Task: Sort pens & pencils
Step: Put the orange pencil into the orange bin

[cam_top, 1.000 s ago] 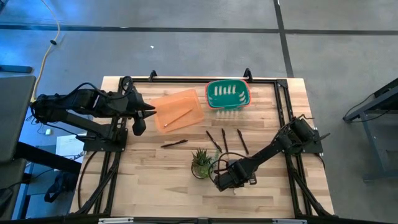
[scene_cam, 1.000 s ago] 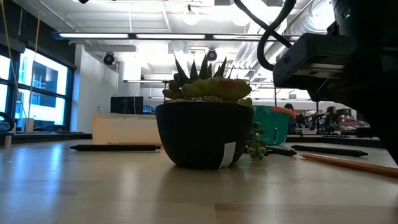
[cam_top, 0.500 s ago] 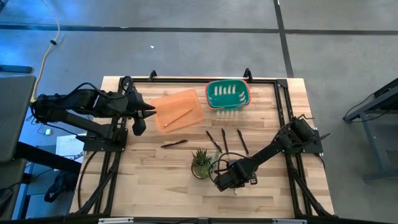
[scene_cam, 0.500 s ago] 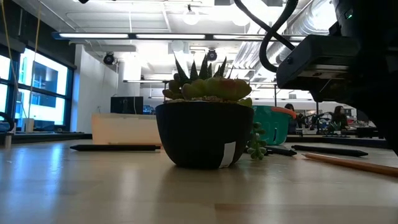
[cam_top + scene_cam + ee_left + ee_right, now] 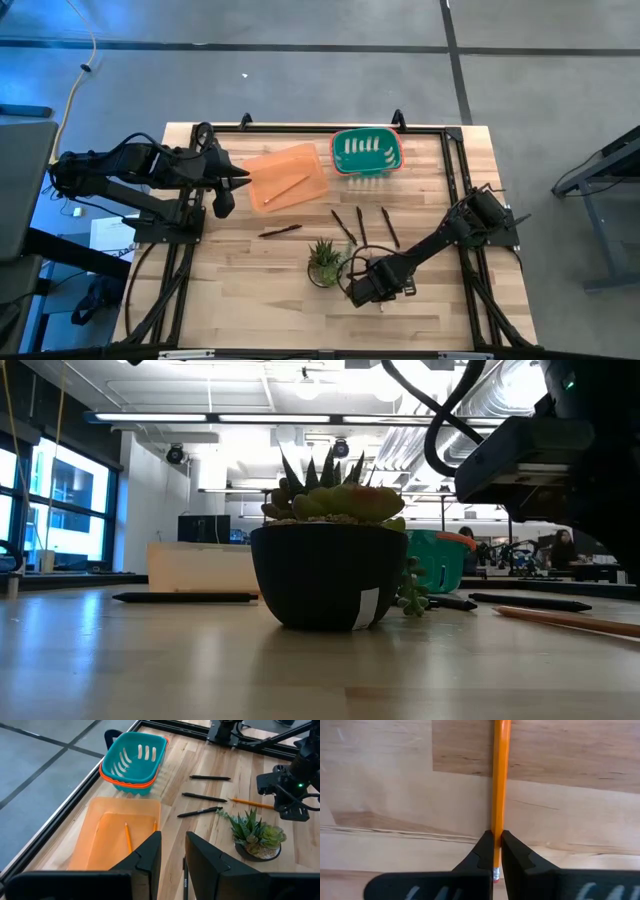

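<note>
An orange-tan pencil [image 5: 500, 775] lies on the wooden table near the front, right of a potted plant [image 5: 325, 262]. My right gripper [image 5: 494, 837] is shut on this pencil and stands over it [image 5: 362, 287]. One more pencil lies in the orange tray [image 5: 288, 177]. Three dark pens [image 5: 362, 228] lie flat on the table behind the plant, and another pen [image 5: 280, 230] lies to its left. My left gripper [image 5: 172, 855] hangs open above the table's left side, beside the tray, with nothing between its fingers. My right gripper pinches the pencil near its eraser end [image 5: 496, 827] between its two fingertips. The fingers come from above, pointing steeply down, and lie across the pencil. The pencil's long free part [image 5: 570, 622] runs low along the table top.
A teal basket [image 5: 366, 152] stands at the back of the table, right of the orange tray. The plant's dark pot [image 5: 325, 588] stands just left of my right gripper. A black frame rail [image 5: 455, 170] runs along the table's edges.
</note>
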`<state>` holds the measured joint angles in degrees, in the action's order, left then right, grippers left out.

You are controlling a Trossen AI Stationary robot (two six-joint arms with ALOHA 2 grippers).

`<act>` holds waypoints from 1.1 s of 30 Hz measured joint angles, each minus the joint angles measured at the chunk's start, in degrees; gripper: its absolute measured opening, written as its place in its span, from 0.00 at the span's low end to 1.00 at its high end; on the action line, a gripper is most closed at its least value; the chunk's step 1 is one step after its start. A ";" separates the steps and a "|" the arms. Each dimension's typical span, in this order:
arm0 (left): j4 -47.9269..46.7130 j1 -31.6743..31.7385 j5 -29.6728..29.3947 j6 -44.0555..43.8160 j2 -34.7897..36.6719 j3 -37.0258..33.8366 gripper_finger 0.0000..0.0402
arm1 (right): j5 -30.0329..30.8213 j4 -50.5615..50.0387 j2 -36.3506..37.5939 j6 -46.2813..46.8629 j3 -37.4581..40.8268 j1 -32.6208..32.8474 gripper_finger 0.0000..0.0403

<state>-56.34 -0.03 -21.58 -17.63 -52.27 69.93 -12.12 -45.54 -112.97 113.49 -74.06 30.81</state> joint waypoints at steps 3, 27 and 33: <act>-0.04 0.00 0.02 0.00 0.00 0.00 0.19 | 0.00 0.00 0.03 0.00 0.00 0.00 0.00; -0.39 0.00 0.13 -0.41 0.00 -0.02 0.19 | 1.49 -0.09 0.83 3.61 -0.13 2.36 0.02; -0.39 0.00 0.15 -0.68 0.01 -0.02 0.19 | 1.49 -0.37 0.83 3.67 -0.12 2.36 0.07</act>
<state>-56.73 -0.03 -21.43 -18.31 -52.26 69.91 -10.63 -45.91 -112.14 117.16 -74.18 33.17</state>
